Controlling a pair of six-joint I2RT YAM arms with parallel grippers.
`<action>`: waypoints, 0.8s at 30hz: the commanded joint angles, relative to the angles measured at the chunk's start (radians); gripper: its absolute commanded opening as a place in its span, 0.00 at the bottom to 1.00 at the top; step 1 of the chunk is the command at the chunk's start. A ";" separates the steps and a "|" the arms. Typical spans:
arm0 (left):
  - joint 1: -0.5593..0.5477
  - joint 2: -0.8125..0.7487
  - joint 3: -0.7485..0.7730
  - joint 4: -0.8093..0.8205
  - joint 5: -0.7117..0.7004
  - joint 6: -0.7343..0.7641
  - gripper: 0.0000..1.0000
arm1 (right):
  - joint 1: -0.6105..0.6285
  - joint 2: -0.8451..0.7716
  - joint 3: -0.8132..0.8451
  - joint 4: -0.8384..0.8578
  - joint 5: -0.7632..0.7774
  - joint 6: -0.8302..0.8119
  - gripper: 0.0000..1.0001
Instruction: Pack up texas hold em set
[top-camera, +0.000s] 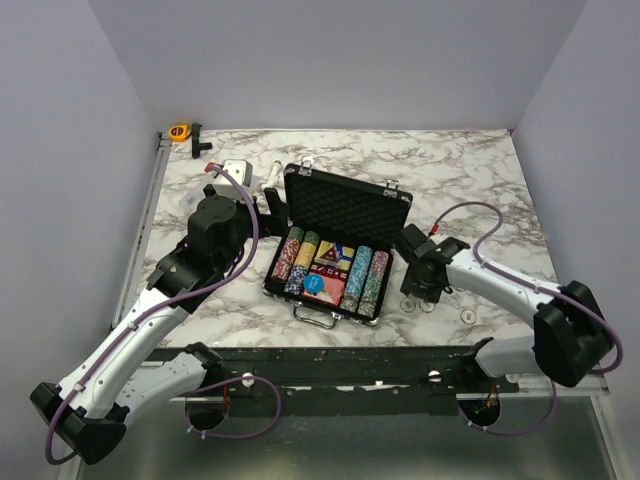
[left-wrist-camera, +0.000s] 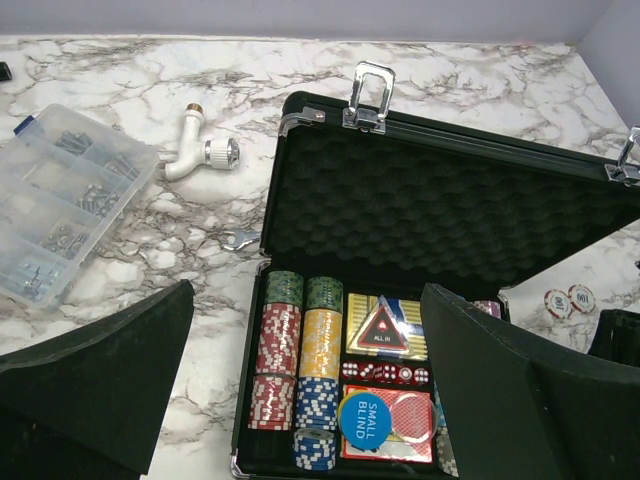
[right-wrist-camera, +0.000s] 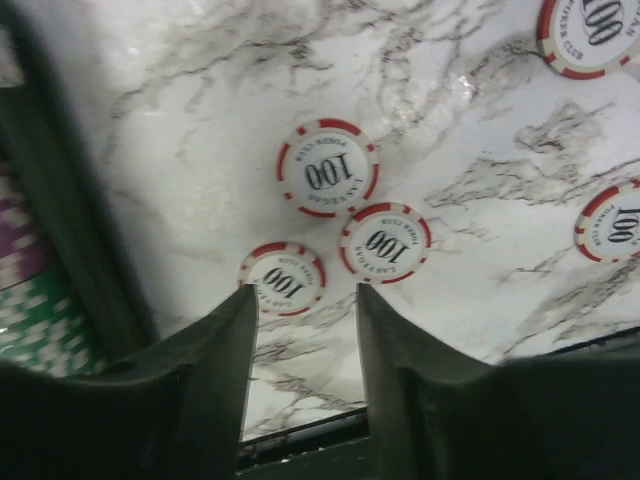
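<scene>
The black silver-trimmed briefcase (top-camera: 347, 210) stands open in the middle of the table, its foam lid (left-wrist-camera: 440, 210) raised. Inside lie rows of multicoloured poker chips (left-wrist-camera: 283, 345), red dice, a blue "small blind" disc (left-wrist-camera: 364, 420) and the red card deck (left-wrist-camera: 425, 445). My left gripper (top-camera: 272, 203) hovers by the case's left side, wide open and holding nothing (left-wrist-camera: 305, 290). My right gripper (top-camera: 418, 290) is low over the table right of the case. Its jaws stand apart with nothing between them (right-wrist-camera: 305, 290). Several loose white-and-red 100 chips (right-wrist-camera: 327, 168) lie just beyond the fingertips; one (right-wrist-camera: 283, 278) touches the left tip.
A clear plastic compartment box (left-wrist-camera: 60, 195), a white pipe fitting (left-wrist-camera: 195, 150) and a small metal piece (left-wrist-camera: 238, 238) lie left of the case. An orange tape measure (top-camera: 179, 131) sits at the far left corner. The table's near edge runs close behind the right gripper.
</scene>
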 joint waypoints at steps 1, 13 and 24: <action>0.005 -0.015 0.030 -0.012 0.024 0.002 0.95 | 0.000 -0.102 0.003 0.056 -0.048 -0.084 0.54; 0.005 -0.012 0.032 -0.016 0.034 0.003 0.95 | 0.000 -0.021 -0.016 0.102 -0.141 -0.112 0.70; 0.005 -0.006 0.038 -0.017 0.049 0.004 0.95 | -0.001 0.072 0.002 0.117 -0.206 -0.120 0.69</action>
